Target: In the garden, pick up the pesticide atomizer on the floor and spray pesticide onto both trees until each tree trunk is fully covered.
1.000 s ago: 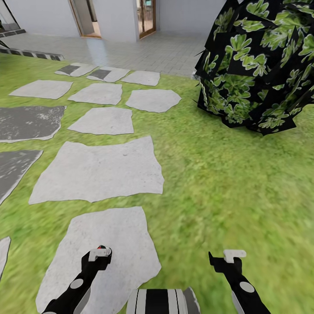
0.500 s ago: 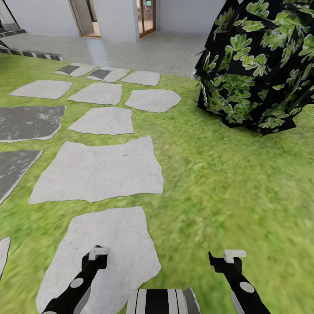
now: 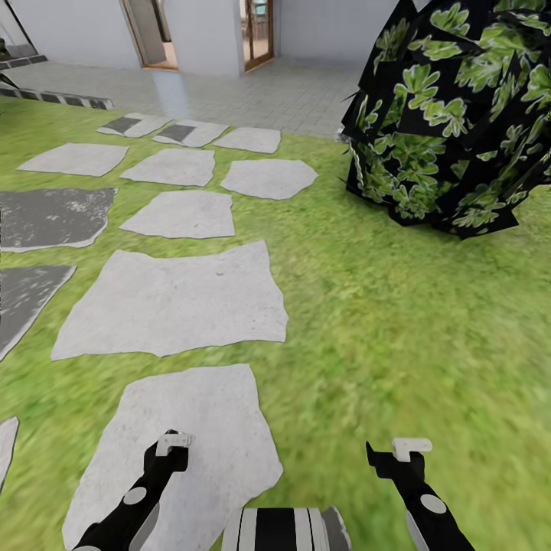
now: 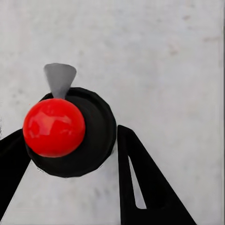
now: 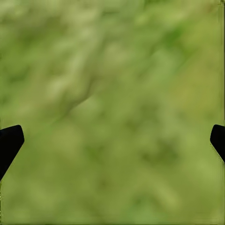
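Left wrist view: left gripper [image 4: 70,154] jaws closed on the pesticide atomizer [image 4: 70,131], which sits between its fingers over a pale paving stone [image 4: 164,56]. Right gripper [image 5: 112,140] spread wide, empty, above grass [image 5: 112,70].

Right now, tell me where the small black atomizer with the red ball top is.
The atomizer sits between the left gripper's fingers in the left wrist view, above a pale grey paving stone.
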